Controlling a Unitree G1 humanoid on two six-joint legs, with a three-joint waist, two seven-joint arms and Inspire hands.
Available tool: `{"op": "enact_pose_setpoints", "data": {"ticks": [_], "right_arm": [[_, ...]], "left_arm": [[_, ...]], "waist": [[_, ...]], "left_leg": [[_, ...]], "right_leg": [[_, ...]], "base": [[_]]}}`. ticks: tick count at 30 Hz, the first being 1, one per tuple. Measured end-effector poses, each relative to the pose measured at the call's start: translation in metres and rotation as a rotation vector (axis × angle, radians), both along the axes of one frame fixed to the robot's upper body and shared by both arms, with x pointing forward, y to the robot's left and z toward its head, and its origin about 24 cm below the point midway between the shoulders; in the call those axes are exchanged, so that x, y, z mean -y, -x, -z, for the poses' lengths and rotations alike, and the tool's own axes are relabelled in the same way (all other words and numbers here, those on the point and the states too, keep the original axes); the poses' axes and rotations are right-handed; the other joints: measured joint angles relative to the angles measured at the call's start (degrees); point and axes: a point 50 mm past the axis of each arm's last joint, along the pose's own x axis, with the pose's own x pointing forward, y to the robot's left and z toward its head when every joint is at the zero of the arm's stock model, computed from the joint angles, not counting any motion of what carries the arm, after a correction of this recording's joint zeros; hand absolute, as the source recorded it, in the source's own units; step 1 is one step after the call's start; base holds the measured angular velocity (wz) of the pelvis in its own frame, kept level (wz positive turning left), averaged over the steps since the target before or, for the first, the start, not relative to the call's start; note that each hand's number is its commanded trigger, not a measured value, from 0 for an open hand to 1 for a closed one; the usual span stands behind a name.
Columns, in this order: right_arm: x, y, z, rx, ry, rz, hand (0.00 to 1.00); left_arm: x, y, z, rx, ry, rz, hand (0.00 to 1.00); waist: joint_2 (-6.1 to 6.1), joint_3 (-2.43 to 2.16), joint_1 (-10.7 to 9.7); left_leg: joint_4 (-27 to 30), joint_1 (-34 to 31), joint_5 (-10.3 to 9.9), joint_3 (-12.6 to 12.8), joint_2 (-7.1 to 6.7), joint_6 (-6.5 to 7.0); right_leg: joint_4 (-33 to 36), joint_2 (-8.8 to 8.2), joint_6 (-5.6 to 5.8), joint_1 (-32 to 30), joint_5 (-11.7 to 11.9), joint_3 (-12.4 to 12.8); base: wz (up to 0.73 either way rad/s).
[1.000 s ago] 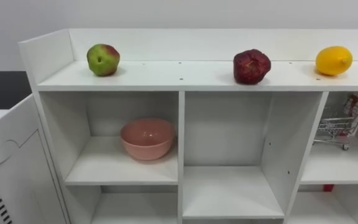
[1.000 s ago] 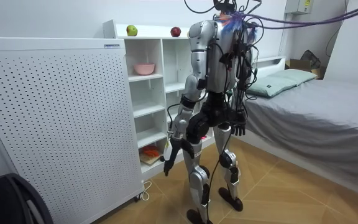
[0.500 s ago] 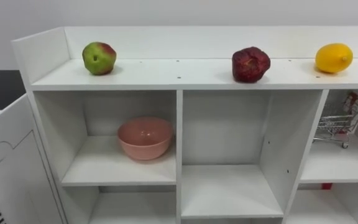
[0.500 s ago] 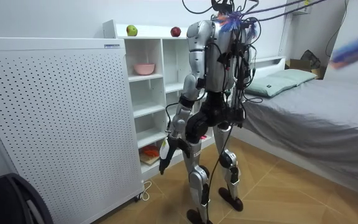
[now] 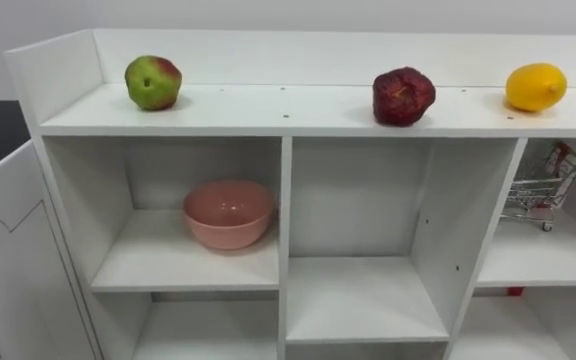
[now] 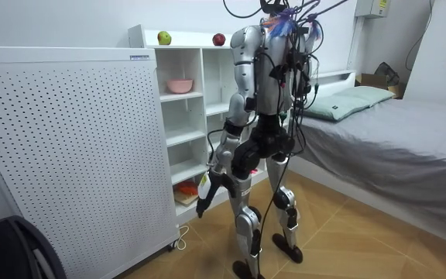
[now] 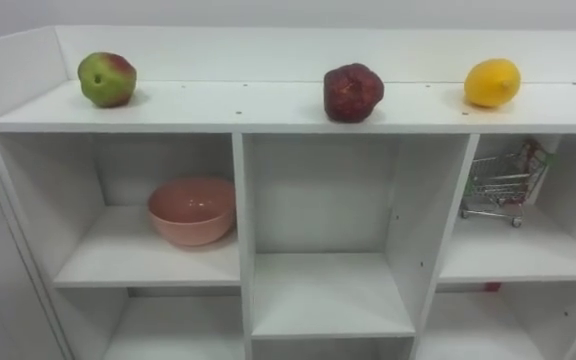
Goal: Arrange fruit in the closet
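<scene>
Fruit sits in a row on the top board of the white open-fronted shelf unit (image 5: 288,112), none of it in a compartment yet. A green-and-red apple (image 5: 153,82) is near the board's left end, close to the raised side wall. A dark red, knobbly round fruit (image 5: 403,96) stands over the middle column, and a yellow lemon (image 5: 536,87) lies near the right edge, its long axis roughly along the board.

Below, a pink round bowl (image 5: 228,213) rests on the shelf of the upper left compartment. A small wire shopping cart (image 5: 538,195) stands in the right one, and the middle one is bare.

In the room view the robot stands facing the unit with its left hand (image 6: 205,203) hanging low beside the thigh; whether it is released or clenched cannot be told at that range. All three fruits lie well above and ahead of that hand. The apple is probably the left arm's nearest pick, and it needs a high reach.
</scene>
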Motion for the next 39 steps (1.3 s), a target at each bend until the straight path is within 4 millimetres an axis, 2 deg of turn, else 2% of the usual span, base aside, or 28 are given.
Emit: {"op": "enact_pose_setpoints", "data": {"ticks": [5, 12, 18, 20, 24, 31, 35, 37, 39], "right_arm": [[-0.013, -0.013, -0.043, 0.184, 0.107, -0.063, 0.00], [-0.021, -0.020, -0.066, 0.265, 0.239, -0.101, 0.00], [-0.031, -0.038, -0.095, 0.383, 0.322, -0.172, 0.00], [-0.032, -0.043, -0.104, 0.408, 0.348, -0.199, 0.00], [-0.037, -0.050, -0.123, 0.465, 0.425, -0.241, 0.00], [-0.043, -0.062, -0.153, 0.561, 0.477, -0.317, 0.00], [-0.045, -0.067, -0.173, 0.618, 0.526, -0.342, 0.00], [-0.046, -0.070, -0.181, 0.646, 0.537, -0.346, 0.00], [-0.047, -0.071, -0.184, 0.657, 0.543, -0.348, 0.00]], "left_arm": [[0.002, -0.003, 0.000, 0.020, 0.012, 0.012, 0.00], [0.007, -0.004, 0.001, 0.018, 0.025, 0.052, 0.00], [0.008, -0.006, 0.001, 0.034, 0.050, 0.065, 0.00], [0.006, -0.010, 0.001, 0.038, 0.059, 0.074, 0.00], [0.007, -0.011, 0.001, 0.027, 0.078, 0.092, 0.00], [0.003, -0.016, 0.000, 0.027, 0.087, 0.105, 0.00], [0.000, -0.019, -0.001, 0.027, 0.089, 0.128, 0.00], [0.000, -0.020, -0.002, 0.031, 0.087, 0.130, 0.00], [0.000, -0.023, -0.002, 0.038, 0.086, 0.133, 0.00]], "waist": [[0.71, -0.42, 0.4], [1.05, -0.44, 0.4], [0.53, -0.13, 0.6], [-0.11, 0.23, 1.4], [-0.55, 0.20, 2.0], [-0.84, 0.02, 1.9], [-1.24, -0.01, 2.1], [-1.55, 0.17, 2.3], [-2.05, 0.62, 2.9]], "left_leg": [[0.2, -0.9, 0.0, 0.0, 0.01, 0.02], [0.2, -0.9, 0.0, 0.3, 0.08, 0.02], [0.2, -0.9, 0.1, 0.3, 0.09, 0.07], [0.2, -1.0, 0.1, 0.3, 0.10, 0.10], [0.1, -1.4, 0.1, 0.3, 0.11, 0.11], [0.0, -1.8, 0.1, -0.5, 0.16, 0.09], [-0.1, -1.7, 0.1, -0.8, 0.16, 0.05], [-0.1, -1.5, 0.1, -1.3, 0.16, 0.06], [-0.1, -0.9, 0.1, -1.3, 0.16, 0.05]], "right_leg": [[0.3, 0.03, -0.01, -1.0, 0.1, 0.2], [0.2, 0.03, -0.04, -1.1, 0.2, 0.0], [0.1, 0.04, 0.05, -1.1, 0.4, -0.2], [0.1, 0.04, 0.04, -1.2, 0.4, -0.2], [0.1, 0.03, 0.08, -1.8, 0.6, -0.6], [0.0, 0.01, 0.08, -1.8, 0.6, -3.0], [0.0, 0.01, 0.08, -1.5, 0.6, -3.3], [0.0, 0.03, 0.08, -1.3, 0.6, -3.2], [-0.1, 0.06, 0.08, -0.7, 0.6, -3.2]], "base": [[-0.01], [-0.01], [0.00], [0.00], [0.00], [0.05], [0.04], [0.00], [0.00]]}}
